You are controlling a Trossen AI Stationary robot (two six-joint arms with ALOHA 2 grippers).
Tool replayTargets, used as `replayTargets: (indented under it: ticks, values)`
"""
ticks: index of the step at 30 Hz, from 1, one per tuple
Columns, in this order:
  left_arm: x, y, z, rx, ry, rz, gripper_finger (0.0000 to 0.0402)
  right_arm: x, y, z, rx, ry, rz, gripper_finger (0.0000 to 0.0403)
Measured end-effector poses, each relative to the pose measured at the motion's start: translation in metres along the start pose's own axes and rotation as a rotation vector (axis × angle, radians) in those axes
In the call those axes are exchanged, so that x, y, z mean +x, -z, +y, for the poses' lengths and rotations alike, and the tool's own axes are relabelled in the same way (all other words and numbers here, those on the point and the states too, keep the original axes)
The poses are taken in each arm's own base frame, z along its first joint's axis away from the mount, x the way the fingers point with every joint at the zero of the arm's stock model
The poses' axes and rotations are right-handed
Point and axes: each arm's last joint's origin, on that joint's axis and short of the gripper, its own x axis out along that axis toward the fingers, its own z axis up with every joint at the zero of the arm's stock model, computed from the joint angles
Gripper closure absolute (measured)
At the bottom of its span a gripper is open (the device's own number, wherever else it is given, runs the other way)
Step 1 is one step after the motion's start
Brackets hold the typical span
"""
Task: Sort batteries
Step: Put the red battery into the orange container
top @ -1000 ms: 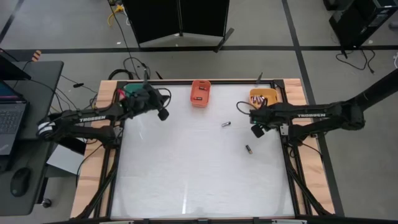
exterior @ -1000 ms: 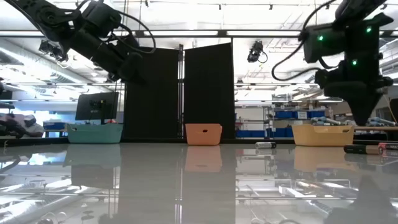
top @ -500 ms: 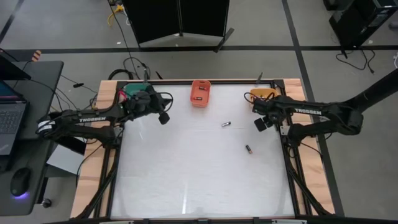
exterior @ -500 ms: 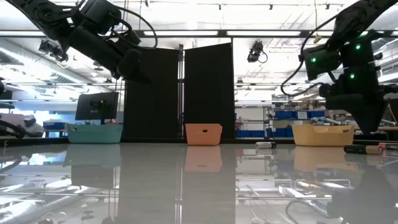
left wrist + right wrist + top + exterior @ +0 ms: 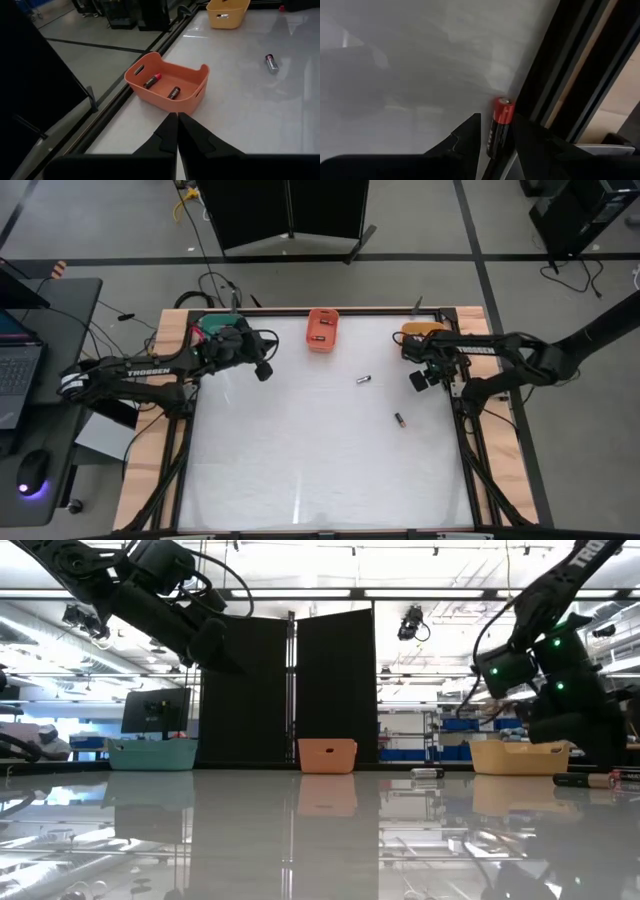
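Right gripper point(image 5: 495, 131) sits low over the white glossy table point(image 5: 320, 470) at its right edge, close to the far right corner, just in front of the yellow-orange plastic bin point(image 5: 420, 332). Its two dark fingers point(image 5: 462, 135) are spread, with a red-capped black cylindrical battery point(image 5: 498, 127) lying between them against the black frame rail point(image 5: 555, 75); whether the fingertips touch it I cannot tell.

Left gripper point(image 5: 177, 131) hovers above the far left part of the table, fingers pressed together with nothing between them, pointing toward the salmon-orange plastic bin point(image 5: 192, 102) at the middle of the far edge. That bin holds two small dark batteries point(image 5: 152, 80), one with a red end. A teal plastic bin point(image 5: 152, 753) stands at the far left corner.

Two more small cylinders lie loose on the table: a silvery-dark battery point(image 5: 364, 380) right of centre, toward the far edge, and a dark battery with a reddish end point(image 5: 399, 420) nearer the middle, toward the right edge.
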Motion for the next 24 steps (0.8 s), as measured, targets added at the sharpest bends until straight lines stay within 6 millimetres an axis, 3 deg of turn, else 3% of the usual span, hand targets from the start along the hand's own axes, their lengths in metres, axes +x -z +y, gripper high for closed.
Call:
replayTargets:
  ticks: [15,24]
  values:
    - [0.0,0.0,0.0,0.001,0.0,0.002,0.0384,0.013,-0.01,0.003,-0.063,-0.044,0.108,0.0284]
    - [0.0,0.0,0.0,0.001,0.001,0.003,0.0384,0.009,-0.004,0.011,-0.147,-0.091,0.088,0.0335]
